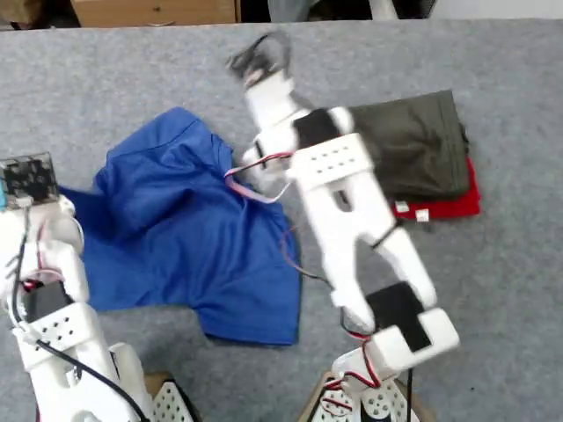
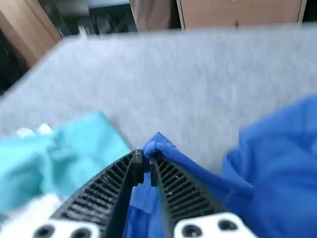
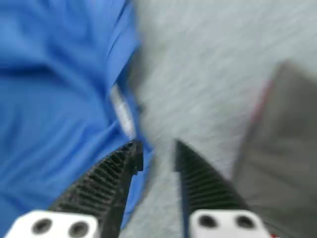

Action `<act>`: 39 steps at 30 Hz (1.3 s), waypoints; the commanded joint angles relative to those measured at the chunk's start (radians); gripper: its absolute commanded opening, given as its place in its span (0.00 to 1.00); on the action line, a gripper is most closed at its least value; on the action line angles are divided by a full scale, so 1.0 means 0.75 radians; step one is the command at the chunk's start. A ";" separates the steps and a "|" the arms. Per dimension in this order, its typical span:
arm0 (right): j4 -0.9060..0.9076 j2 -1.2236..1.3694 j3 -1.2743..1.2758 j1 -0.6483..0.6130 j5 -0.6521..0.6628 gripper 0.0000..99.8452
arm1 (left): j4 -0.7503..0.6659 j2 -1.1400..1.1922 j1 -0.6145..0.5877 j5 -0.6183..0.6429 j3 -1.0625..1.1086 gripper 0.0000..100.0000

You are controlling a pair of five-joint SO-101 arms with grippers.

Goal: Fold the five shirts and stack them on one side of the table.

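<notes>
Pinches a bunched edge of the rumpled blue cotton shirt [image 1: 189, 237] tight in the left gripper [image 2: 146, 161]; holds the right gripper [image 3: 157, 153] with jaws apart beside the collar, gripping nothing. Shows that shirt spread unfolded mid-way across the grey felt-covered table [image 1: 106, 79], a folded olive-green shirt [image 1: 413, 145] stacked on a folded red shirt [image 1: 440, 204] at the right, a crumpled teal shirt [image 2: 64, 158] waiting close by. Looks like the start of the third fold; calls next for closing on the collar and drawing the cloth flat.

Worktop [image 1: 106, 79]: bare along far edge & near-right corner. Obstacles: blue shirt [image 1: 193, 237] spread centre-left; folded olive shirt [image 1: 409, 145] atop red shirt [image 1: 466, 202], right side; right arm [image 1: 352, 220] stretched btwn them.
</notes>
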 commanded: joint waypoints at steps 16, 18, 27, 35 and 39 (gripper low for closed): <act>-0.012 0.639 -0.144 0.027 0.008 0.01 | -0.319 -0.025 -0.087 0.321 0.300 0.03; 0.182 0.639 -0.208 0.041 0.012 0.01 | -0.319 -0.025 -0.087 0.356 0.275 0.03; 0.642 0.484 0.036 0.023 0.045 0.01 | -0.309 -0.023 -0.087 0.452 0.138 0.03; 0.620 -0.009 0.541 -0.115 0.340 0.06 | -0.309 -0.023 -0.087 0.454 0.038 0.03; 0.642 -0.238 0.553 -0.115 0.342 0.25 | -0.309 -0.014 -0.085 0.454 -0.001 0.03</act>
